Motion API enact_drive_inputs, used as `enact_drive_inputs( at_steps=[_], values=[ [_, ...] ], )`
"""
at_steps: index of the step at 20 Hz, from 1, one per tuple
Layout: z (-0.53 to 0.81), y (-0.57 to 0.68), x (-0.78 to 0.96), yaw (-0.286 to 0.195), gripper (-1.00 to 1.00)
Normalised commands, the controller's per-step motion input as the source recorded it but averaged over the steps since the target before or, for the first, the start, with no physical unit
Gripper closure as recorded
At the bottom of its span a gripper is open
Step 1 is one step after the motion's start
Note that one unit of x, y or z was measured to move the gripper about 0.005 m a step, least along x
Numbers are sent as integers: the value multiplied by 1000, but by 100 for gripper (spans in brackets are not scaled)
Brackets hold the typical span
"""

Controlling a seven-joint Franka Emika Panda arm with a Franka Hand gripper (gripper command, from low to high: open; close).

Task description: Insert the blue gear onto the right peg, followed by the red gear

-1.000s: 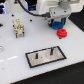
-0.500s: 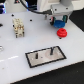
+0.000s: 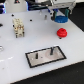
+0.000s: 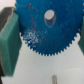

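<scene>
**Blue gear held in gripper, raised at the far side; red gear and peg plate on the table**

Exterior view, nearest first. A grey plate [image 3: 46,55] with a black border lies flat on the white table [image 3: 15,65], closest to the camera. Two dark pins stand on it. The taller one, the right peg [image 3: 51,50], is toward the exterior view's right; the shorter pin [image 3: 38,56] is toward the exterior view's left. Both pins are bare.

Farther back, on the exterior view's left, a small pale block fixture [image 3: 19,27] sits on the table, well apart from the plate.

Farther back on the exterior view's right, the red gear [image 3: 62,32] rests on the table by itself, beyond the plate and not touching it.

Just behind the red gear is the blue gear [image 3: 61,20], carried beneath the gripper [image 3: 61,16]. The picture shows that the gear clears the table.

Wrist view. The blue gear [image 4: 46,27] fills most of the frame, toothed rim sharp along one edge, pale centre hole visible. Green finger pads [image 4: 10,42] press against its rim on opposite sides; the jaws are clamped on the gear. A thin dark mark [image 4: 52,78] shows on the white surface beyond the rim; identity unclear.
</scene>
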Motion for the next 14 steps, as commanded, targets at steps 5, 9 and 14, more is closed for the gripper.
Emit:
enact_drive_inputs(
  at_steps=[5, 9, 14],
  values=[
    [429, -196, 839, 0, 100],
    [380, -240, 845, 0, 100],
    [322, -293, 838, 0, 100]
  ],
)
